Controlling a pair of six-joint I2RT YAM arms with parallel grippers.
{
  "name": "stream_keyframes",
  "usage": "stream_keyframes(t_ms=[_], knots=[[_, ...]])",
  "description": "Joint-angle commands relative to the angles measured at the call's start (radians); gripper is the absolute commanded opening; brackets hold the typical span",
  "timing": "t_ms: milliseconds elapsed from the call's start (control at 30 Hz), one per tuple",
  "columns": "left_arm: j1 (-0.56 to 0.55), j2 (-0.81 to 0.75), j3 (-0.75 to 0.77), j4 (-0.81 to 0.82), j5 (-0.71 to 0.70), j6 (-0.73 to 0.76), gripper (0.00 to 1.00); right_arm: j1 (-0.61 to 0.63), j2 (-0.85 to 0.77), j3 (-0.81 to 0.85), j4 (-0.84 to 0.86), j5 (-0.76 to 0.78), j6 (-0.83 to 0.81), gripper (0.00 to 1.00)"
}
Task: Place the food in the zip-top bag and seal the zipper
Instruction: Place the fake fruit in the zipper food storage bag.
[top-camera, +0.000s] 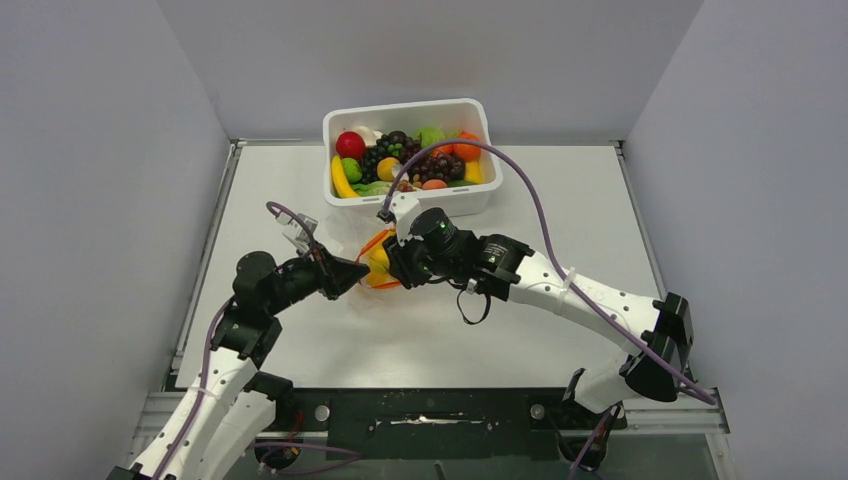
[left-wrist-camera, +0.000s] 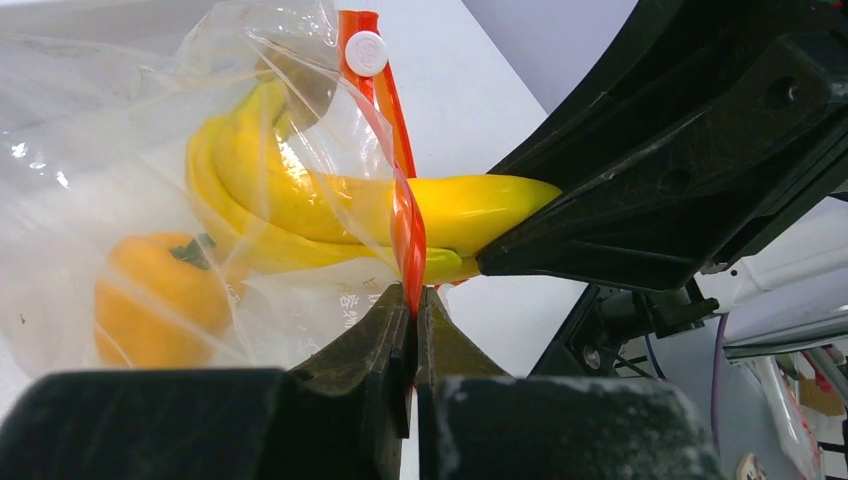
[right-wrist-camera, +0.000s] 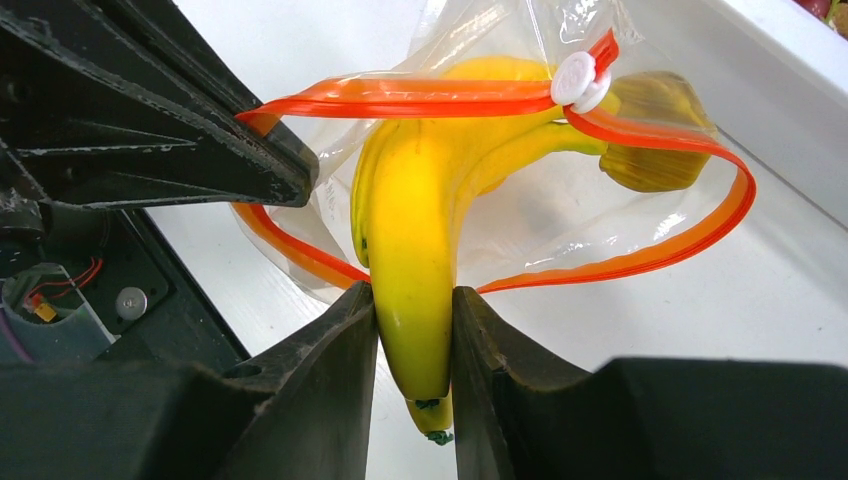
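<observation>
My left gripper (left-wrist-camera: 414, 300) is shut on the orange-red zipper (left-wrist-camera: 405, 220) of the clear zip-top bag (left-wrist-camera: 90, 130) and holds its mouth up. My right gripper (right-wrist-camera: 414, 310) is shut on the yellow banana bunch (right-wrist-camera: 415, 230), whose stem end reaches through the open zipper loop (right-wrist-camera: 650, 258) into the bag. An orange-yellow pepper (left-wrist-camera: 150, 300) lies inside the bag. A white slider (right-wrist-camera: 575, 78) sits on the zipper. In the top view both grippers (top-camera: 345, 275) (top-camera: 395, 262) meet at the bag (top-camera: 375, 262) mid-table.
A white tub (top-camera: 412, 116) at the table's back holds more toy food: red, green, orange pieces, dark grapes (top-camera: 435, 165) and a banana. The right arm's purple cable (top-camera: 530, 190) arcs over the tub. Grey walls close in both sides.
</observation>
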Motion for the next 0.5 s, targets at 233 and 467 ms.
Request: stream_keyframes(t_ms=[233, 467], knots=[[-0.004, -0.014, 0.002, 0.106, 0.017, -0.066, 0.00, -0.015, 0.047, 0.052, 0.027, 0.069, 0.076, 0.11], [-0.004, -0.012, 0.035, 0.025, 0.005, -0.018, 0.00, -0.039, 0.065, 0.061, 0.042, 0.053, 0.114, 0.11]])
